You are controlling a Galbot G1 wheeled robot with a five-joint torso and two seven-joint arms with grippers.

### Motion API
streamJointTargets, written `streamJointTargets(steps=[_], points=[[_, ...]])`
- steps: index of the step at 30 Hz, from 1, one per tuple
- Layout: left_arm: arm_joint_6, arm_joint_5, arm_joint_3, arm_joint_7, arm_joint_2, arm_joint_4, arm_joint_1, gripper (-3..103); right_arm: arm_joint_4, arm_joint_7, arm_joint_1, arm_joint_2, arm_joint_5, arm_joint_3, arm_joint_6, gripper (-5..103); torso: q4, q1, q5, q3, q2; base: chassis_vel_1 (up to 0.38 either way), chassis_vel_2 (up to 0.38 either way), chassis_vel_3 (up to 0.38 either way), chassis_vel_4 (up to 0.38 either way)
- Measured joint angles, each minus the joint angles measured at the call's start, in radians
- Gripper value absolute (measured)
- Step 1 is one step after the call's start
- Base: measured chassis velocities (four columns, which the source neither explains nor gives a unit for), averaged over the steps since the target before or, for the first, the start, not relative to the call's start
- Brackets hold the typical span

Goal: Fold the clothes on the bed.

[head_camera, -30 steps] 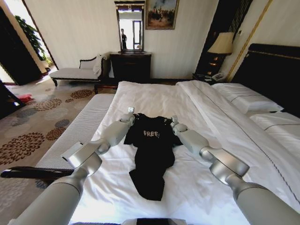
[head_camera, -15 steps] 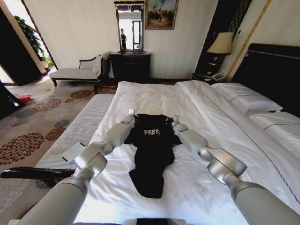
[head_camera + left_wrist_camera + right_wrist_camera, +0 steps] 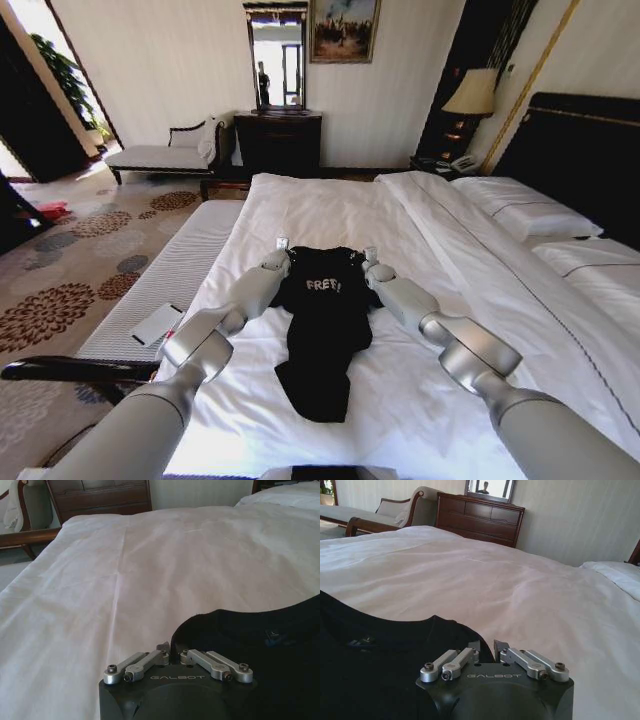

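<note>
- Head view shows the bed (image 3: 330,200) as a wide white surface with loose, soft covers. The risk is that a gripper pressed low catches the sheet along with the garment, so the covers lift and drag and spoil any fold.
- The shirt (image 3: 322,320), black with white letters on the chest, lies about mid-bed just in front of the robot, collar end away from it. It is already narrowed and bunched toward the near hem. Folding it in this shape could lock the creases in and leave a crooked bundle. The cloth is thin and limp, so an uneven pull from the two sides would likely skew it or let one shoulder slide.
- The left gripper (image 3: 280,250) sits low at the shirt's left shoulder, right at the edge where black cloth meets white sheet. I cannot tell whether it is clamped on the cloth or loose. If the hold takes in just the very edge, the fabric could slip out as soon as it is lifted.
- The right gripper (image 3: 370,258) sits at the opposite shoulder, also on the cloth's edge, and again I cannot tell whether it has a hold. One side catching and the other missing would swing the shirt round.
</note>
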Motion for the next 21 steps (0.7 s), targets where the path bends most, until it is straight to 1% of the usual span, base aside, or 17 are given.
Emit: streamJointTargets(steps=[1, 2, 3, 4, 6, 8, 9, 10, 11, 12, 13, 14, 15, 16, 19, 20, 21], points=[[0.0, 0.002, 0.0, -0.003, 0.001, -0.006, 0.005, 15, 0.001, -0.001, -0.001, -0.001, -0.003, 0.0, -0.002, 19, 0.0001, 0.0, 0.0001, 0.0, 0.0, 0.0, 0.0, 0.0, 0.0], [0.001, 0.006, 0.0, -0.008, 0.001, -0.012, 0.012, 20, 0.003, -0.002, -0.002, -0.003, -0.005, 0.0, -0.004, 25, 0.0001, 0.0, 0.0, 0.0, 0.0, 0.0, 0.0, 0.0, 0.0], [0.001, 0.006, -0.001, -0.01, 0.002, -0.017, 0.014, 20, 0.006, -0.003, -0.003, -0.005, -0.004, 0.0, -0.007, 30, 0.0001, 0.0, 0.0, 0.0, 0.0, 0.0, 0.0, 0.0, 0.0], [0.001, 0.006, -0.001, -0.01, 0.002, -0.017, 0.014, 20, 0.006, -0.003, -0.003, -0.005, -0.004, 0.0, -0.007, 30, 0.0001, 0.0, 0.0, 0.0, 0.0, 0.0, 0.0, 0.0, 0.0], [0.001, 0.008, -0.001, -0.013, 0.003, -0.027, 0.015, 31, 0.012, -0.004, -0.006, -0.008, -0.004, 0.0, -0.013, 36, 0.0, 0.0, 0.0001, 0.0, 0.0, 0.0, 0.0, 0.0, 0.0], [0.0, 0.01, -0.002, -0.02, 0.003, -0.028, 0.014, 42, 0.014, -0.004, -0.006, -0.009, -0.013, -0.001, -0.015, 46, -0.0001, 0.0, 0.0001, 0.0, 0.0, 0.0, 0.0, 0.0, 0.0], [0.0, 0.011, -0.002, -0.021, 0.002, -0.027, 0.013, 42, 0.014, -0.002, -0.006, -0.009, -0.014, -0.001, -0.016, 51, -0.0001, 0.0, 0.0, 0.0, 0.0, 0.0, 0.0, 0.0, 0.0], [0.0, 0.011, -0.002, -0.021, 0.002, -0.027, 0.013, 42, 0.014, -0.002, -0.006, -0.009, -0.014, -0.001, -0.016, 51, -0.0001, 0.0, 0.0, 0.0, 0.0, 0.0, 0.0, 0.0, 0.0], [0.0, 0.012, -0.003, -0.022, 0.002, -0.025, 0.009, 47, 0.016, 0.0, -0.006, -0.008, -0.014, -0.001, -0.016, 57, -0.0001, 0.0, 0.0001, 0.0, 0.0, 0.0, 0.0, 0.0, 0.0], [0.0, 0.014, -0.006, -0.023, 0.001, -0.023, 0.006, 53, 0.019, 0.002, -0.007, -0.009, -0.014, 0.0, -0.016, 57, 0.0001, 0.0, 0.0001, 0.0, 0.0, 0.0, 0.0, 0.0, 0.0], [0.0, 0.017, -0.012, -0.028, 0.001, -0.024, 0.001, 58, 0.035, 0.007, -0.009, -0.016, -0.011, 0.004, -0.016, 68, 0.0003, 0.0, 0.0002, 0.0, 0.0, 0.0, 0.0, 0.0, 0.0], [0.0, 0.017, -0.014, -0.032, 0.004, -0.031, 0.0, 64, 0.053, 0.013, -0.013, -0.028, -0.006, 0.01, -0.017, 68, 0.0004, 0.0, 0.0001, 0.0, 0.0, 0.0, 0.0, 0.0, 0.0], [0.0, 0.017, -0.014, -0.032, 0.004, -0.031, 0.0, 64, 0.053, 0.013, -0.013, -0.028, -0.006, 0.01, -0.017, 68, 0.0004, 0.0, 0.0001, 0.0, 0.0, 0.0, 0.0, 0.0, 0.0], [0.0, 0.017, -0.015, -0.035, 0.007, -0.038, 0.0, 64, 0.063, 0.016, -0.016, -0.035, -0.003, 0.012, -0.018, 73, 0.0004, 0.0, 0.0001, 0.0, 0.0, 0.0, 0.0, 0.0, 0.0], [0.0, 0.009, -0.011, -0.057, 0.053, -0.127, 0.012, 80, 0.183, 0.047, -0.05, -0.121, 0.034, 0.046, -0.035, 90, 0.0002, 0.0, 0.0004, 0.0, 0.0, 0.0, 0.0, 0.0, 0.0], [0.002, -0.003, -0.007, -0.068, 0.08, -0.177, 0.024, 85, 0.242, 0.06, -0.068, -0.163, 0.051, 0.064, -0.043, 90, -0.0004, 0.0, 0.0, 0.0, 0.0, 0.0, 0.0, 0.0, 0.0], [0.002, -0.003, -0.007, -0.068, 0.08, -0.177, 0.024, 85, 0.242, 0.06, -0.068, -0.163, 0.051, 0.064, -0.043, 90, -0.0004, 0.0, 0.0, 0.0, 0.0, 0.0, 0.0, 0.0, 0.0]])
